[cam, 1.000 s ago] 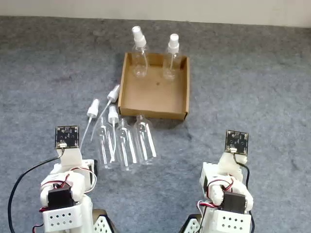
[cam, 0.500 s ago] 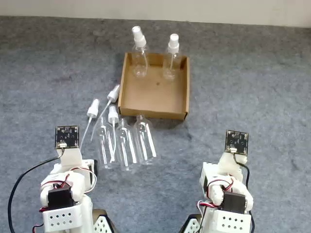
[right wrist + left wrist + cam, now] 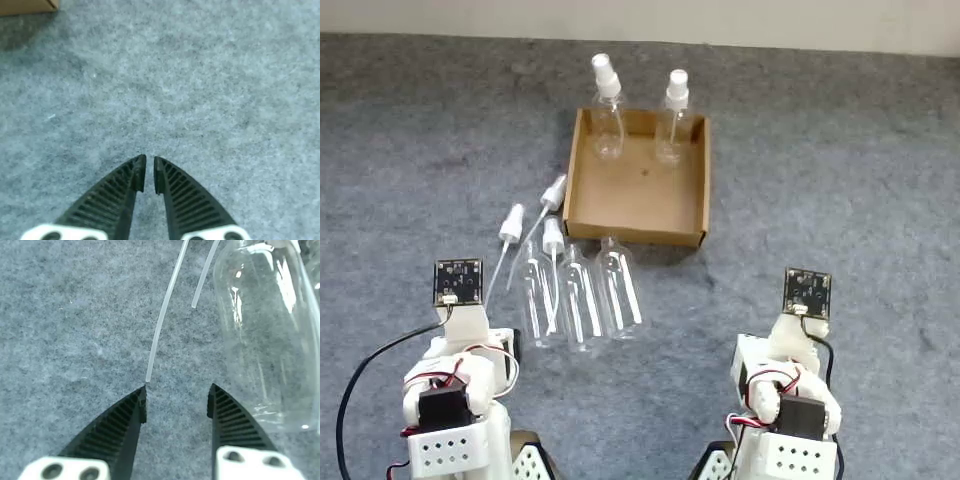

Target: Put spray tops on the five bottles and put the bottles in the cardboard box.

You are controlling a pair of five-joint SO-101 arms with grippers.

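The left jaws are spread and hold nothing, low over the grey felt worktop (image 3: 65, 315). The end of a thin white dip tube (image 3: 165, 315) lies on the felt right at the tip of one jaw and runs straight away from it. A second dip tube (image 3: 202, 277) ends farther ahead, in line with the gap between the jaws. Just beyond the tip of the other jaw a clear bottle (image 3: 265, 330) lies on its side, base toward the jaw.

The right jaws are pressed almost together, only a slit between the tips, pinching nothing above bare felt. A corner of the cardboard box (image 3: 25, 5) shows far ahead of them, off to one side.

From above, that clear bottle is the outer one of three lying side by side ahead of the left jaws, with a middle bottle (image 3: 578, 300) and a third bottle (image 3: 620, 285), necks pointing away. Past their necks lie three spray tops: one spray top (image 3: 553, 237) at the necks, another spray top (image 3: 511, 222) beside it, and a farther spray top (image 3: 554, 190). Farthest off, two capped bottles (image 3: 607, 130) stand upright in the box against its far wall.
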